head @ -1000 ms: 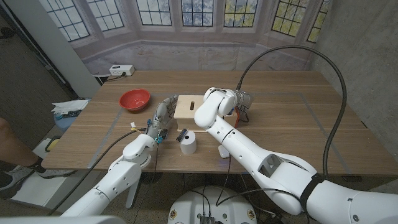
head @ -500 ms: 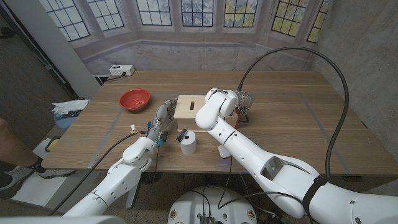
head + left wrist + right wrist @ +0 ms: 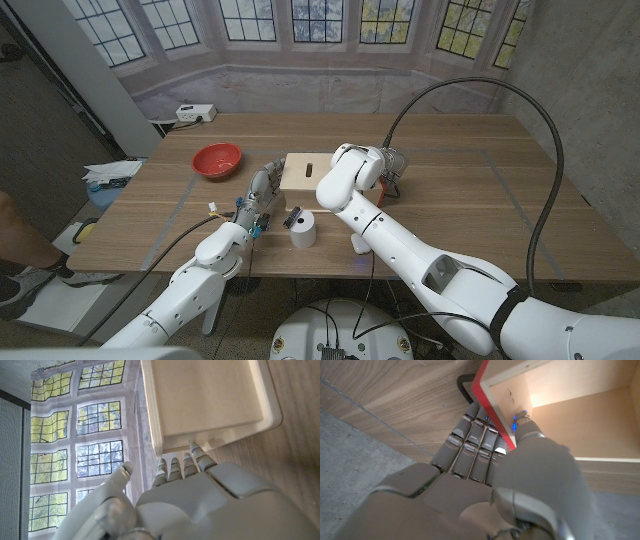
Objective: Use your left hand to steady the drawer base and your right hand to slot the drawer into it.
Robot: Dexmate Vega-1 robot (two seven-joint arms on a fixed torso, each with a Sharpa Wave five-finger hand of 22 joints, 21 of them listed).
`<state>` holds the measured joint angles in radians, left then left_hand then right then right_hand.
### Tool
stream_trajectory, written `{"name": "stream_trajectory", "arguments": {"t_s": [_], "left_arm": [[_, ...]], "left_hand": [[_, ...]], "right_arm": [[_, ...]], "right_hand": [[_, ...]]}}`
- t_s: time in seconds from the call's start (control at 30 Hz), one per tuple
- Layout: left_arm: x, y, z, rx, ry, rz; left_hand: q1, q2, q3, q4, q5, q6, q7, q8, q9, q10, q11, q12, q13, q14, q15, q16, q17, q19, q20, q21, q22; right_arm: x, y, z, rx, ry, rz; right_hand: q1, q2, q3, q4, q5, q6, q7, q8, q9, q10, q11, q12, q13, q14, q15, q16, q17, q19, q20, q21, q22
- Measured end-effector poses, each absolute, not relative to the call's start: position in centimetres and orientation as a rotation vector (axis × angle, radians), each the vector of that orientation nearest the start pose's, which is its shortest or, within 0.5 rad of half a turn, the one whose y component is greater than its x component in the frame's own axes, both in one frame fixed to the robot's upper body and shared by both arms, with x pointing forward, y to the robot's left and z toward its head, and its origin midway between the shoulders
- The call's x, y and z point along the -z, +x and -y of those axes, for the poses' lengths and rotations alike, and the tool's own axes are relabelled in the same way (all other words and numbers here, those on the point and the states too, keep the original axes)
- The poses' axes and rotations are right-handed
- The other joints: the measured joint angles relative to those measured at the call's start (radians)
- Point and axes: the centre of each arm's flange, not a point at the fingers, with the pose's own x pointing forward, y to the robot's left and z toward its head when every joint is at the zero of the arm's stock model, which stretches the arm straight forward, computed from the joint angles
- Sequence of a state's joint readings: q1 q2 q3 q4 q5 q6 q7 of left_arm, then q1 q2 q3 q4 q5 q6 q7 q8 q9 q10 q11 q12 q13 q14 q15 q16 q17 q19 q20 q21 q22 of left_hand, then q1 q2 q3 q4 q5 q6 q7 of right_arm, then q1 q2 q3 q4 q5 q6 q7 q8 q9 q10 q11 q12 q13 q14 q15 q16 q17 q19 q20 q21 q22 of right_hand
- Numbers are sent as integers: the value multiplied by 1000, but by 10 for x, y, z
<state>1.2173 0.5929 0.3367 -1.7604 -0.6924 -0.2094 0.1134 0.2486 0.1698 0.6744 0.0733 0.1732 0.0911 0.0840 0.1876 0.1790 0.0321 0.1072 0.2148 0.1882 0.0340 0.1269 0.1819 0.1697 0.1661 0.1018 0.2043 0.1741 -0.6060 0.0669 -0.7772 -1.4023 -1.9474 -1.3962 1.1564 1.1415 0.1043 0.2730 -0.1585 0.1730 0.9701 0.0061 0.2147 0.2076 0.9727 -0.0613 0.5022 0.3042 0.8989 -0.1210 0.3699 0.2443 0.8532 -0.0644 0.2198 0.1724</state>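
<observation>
The right hand (image 3: 485, 480), smooth grey-white plastic with ribbed finger segments, holds the drawer (image 3: 560, 410) by one wall: its fingers (image 3: 470, 442) lie along the outside of the red-painted edge, and the thumb hooks over that edge into the open box. The drawer is pale plywood, box-shaped, its inside bare and smooth-grained. In the head view only a red sliver of it (image 3: 381, 186) shows past the right forearm, so its long axis and which way it points cannot be told.

The left hand (image 3: 260, 192) reaches up the counter from the picture's lower left, fingers straight and close together, holding nothing. In the left wrist view the fingertips (image 3: 192, 455) meet the near edge of the drawer base (image 3: 210, 400), though whether they press or only touch it is unclear. The drawer base (image 3: 303, 171) is a light wooden block with a flat, smooth top, rounded corners and a short dark slot cut in the top face. It sits at the middle of the counter, between the two hands, the left hand at its left side and the right hand with the drawer at its right side.

The counter (image 3: 460, 200) is wood-grained brown board with faint tape lines. A white cylinder (image 3: 303, 232) stands just in front of the base, and a shallow red bowl (image 3: 217, 159) sits to the left, apart from it.
</observation>
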Motion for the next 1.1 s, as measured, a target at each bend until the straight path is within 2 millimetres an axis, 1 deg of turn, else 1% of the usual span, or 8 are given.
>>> {"name": "stream_trajectory", "arguments": {"t_s": [0.33,0.5,0.57,0.67,0.83,0.9,1.1], "left_arm": [[103,561,-235,290,-138,495],[104,562,-234,293,-148,493],[103,563,-234,294,-152,492],[103,564,-233,295,-158,491],[103,566,-231,295,-163,489],[103,567,-230,295,-166,488],[102,570,-225,297,-173,488]], "left_hand": [[0,0,0,0,0,0,0,0,0,0,0,0,0,0,0,0,0,0,0,0,2],[-3,-3,0,0,0,0,0,0,0,0,0,0,0,4,-4,0,0,0,0,0,2],[-3,-3,4,-4,0,0,0,0,0,1,-1,0,0,4,-4,0,0,0,0,0,2],[-4,-4,7,-1,0,0,0,0,0,4,-4,0,0,4,-4,0,0,0,0,0,2],[-4,-4,9,0,0,0,0,0,0,4,-4,0,0,4,-4,0,0,0,0,0,2],[-4,-4,9,0,0,0,0,0,0,4,-4,0,0,4,-4,0,0,0,0,0,2],[-4,-4,8,0,0,0,0,0,0,4,-4,0,0,4,-4,0,0,0,0,0,2]], "right_arm": [[-21,570,69,416,-1154,-334],[-23,574,67,415,-1157,-334],[-24,575,66,413,-1157,-335],[-25,576,65,411,-1156,-338],[-27,578,65,409,-1153,-342],[-26,578,64,405,-1152,-347],[-27,576,63,393,-1149,-360]], "right_hand": [[4,-1,0,0,5,1,2,-2,0,0,0,-1,0,4,-4,0,0,0,0,0,0],[5,0,0,0,5,3,0,-3,0,6,6,0,-1,8,-1,0,0,0,0,0,0],[9,-4,0,0,5,3,0,-3,0,5,6,1,0,8,-1,0,0,4,4,0,0],[9,-4,0,0,5,3,0,-3,-1,5,6,1,0,8,-1,0,0,5,6,0,0],[9,-4,0,0,5,3,0,0,-1,5,6,1,4,13,-6,0,0,6,6,0,0],[9,-3,0,0,5,3,0,0,-1,5,6,1,4,13,-6,0,0,11,0,0,0],[7,-2,0,0,4,7,4,0,-1,11,11,0,4,15,-4,0,0,15,4,0,0]]}}
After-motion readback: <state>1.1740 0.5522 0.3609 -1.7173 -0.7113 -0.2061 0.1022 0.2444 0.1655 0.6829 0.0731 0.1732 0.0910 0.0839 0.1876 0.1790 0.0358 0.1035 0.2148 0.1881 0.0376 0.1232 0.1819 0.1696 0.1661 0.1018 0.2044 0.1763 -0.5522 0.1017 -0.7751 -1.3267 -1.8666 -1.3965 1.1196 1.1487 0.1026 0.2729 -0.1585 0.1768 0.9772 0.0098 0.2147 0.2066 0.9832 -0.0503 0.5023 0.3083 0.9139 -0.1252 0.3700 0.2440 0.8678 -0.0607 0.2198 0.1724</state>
